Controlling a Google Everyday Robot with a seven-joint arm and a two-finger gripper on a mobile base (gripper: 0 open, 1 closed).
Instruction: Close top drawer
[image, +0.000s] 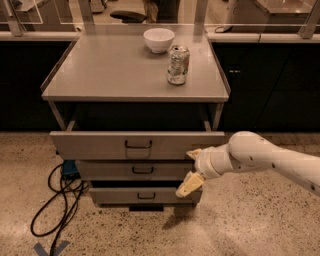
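Camera view: nearly shut top drawer (100, 145), contents hidden; spread gripper (191, 169) at front.

The rounded white arm (265, 157) (dark-specked) ends in a gripper (192, 169) with pale yellow fingers (189, 185), near the top drawer (100, 145).

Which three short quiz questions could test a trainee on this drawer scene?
1. True or false: the top drawer is wide open.
2. On the cabinet top, which stands nearer the front edge: A the bowl, B the can?
3. Fill in: the gripper is in front of the top drawer's ____ end, as pictured.
Key: 1 false, it is nearly shut. 2 B. 3 right.
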